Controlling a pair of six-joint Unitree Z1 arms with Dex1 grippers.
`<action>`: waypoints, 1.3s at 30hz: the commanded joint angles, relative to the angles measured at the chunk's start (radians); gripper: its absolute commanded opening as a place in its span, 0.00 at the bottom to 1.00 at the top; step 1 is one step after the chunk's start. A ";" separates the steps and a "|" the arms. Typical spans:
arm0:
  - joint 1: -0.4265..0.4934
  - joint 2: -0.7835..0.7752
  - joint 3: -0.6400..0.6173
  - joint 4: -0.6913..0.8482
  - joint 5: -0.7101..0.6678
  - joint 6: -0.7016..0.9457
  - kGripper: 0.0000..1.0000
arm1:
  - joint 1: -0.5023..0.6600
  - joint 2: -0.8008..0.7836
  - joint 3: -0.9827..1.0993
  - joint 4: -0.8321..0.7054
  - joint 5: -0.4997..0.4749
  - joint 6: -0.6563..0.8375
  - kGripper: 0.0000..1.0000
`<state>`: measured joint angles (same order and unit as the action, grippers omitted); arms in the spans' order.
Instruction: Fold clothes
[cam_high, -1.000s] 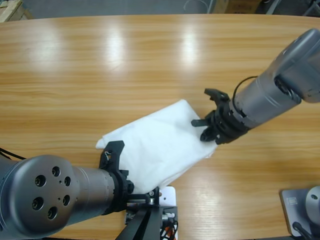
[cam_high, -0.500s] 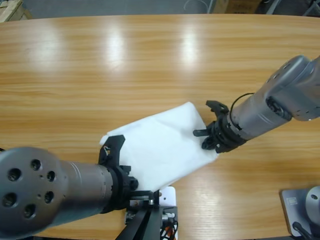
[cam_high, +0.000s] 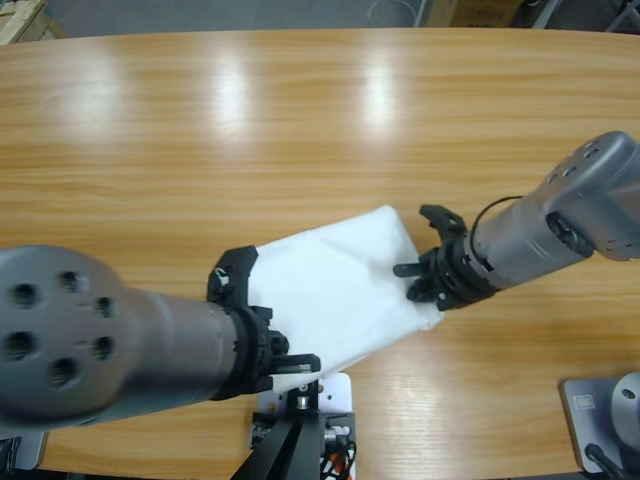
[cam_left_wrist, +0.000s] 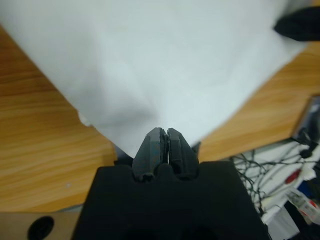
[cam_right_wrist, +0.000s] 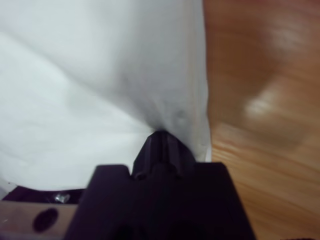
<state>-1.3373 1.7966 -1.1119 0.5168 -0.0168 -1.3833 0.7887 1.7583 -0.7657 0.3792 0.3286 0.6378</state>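
The left arm enters from the lower left edge of the high view, its large silver elbow close under the camera and its forearm running right toward the table's near edge. The left gripper (cam_left_wrist: 164, 136) has its two black jaws pressed together on the near edge of the T-shirt (cam_high: 335, 295); in the left wrist view the white cloth rises directly from the closed jaw tips and fills the upper part of the view.

The right arm comes in from the right edge of the high view, forearm sloping down and left. The right gripper (cam_right_wrist: 161, 136) is likewise closed, pinching a gathered edge of the same cloth; the fabric puckers into a small peak at the jaw tips in the right wrist view. In the high view this gripper (cam_high: 428, 290) sits at the garment's right corner.

The T-shirt lies on the wooden table (cam_high: 300, 130), near its front edge and a little right of centre. It appears as a folded, roughly four-sided white panel. Its long axis runs diagonally, from lower left by the left gripper to upper right by the right gripper. Neck and sleeves cannot be made out. No containers are on the table.
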 joint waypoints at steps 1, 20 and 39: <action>0.084 0.088 0.031 -0.001 0.005 0.009 0.00 | 0.011 -0.018 0.068 0.090 -0.029 0.019 0.00; 0.204 -0.052 0.073 -0.046 0.005 0.029 0.00 | 0.011 -0.156 -0.003 0.194 -0.058 0.059 0.00; 0.125 0.231 -0.200 -0.116 -0.154 0.049 0.00 | 0.011 -0.068 0.000 0.155 -0.031 0.010 0.00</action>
<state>-1.1675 1.9373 -1.3291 0.4089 -0.1148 -1.3431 0.7893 1.6288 -0.7825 0.5522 0.2821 0.6849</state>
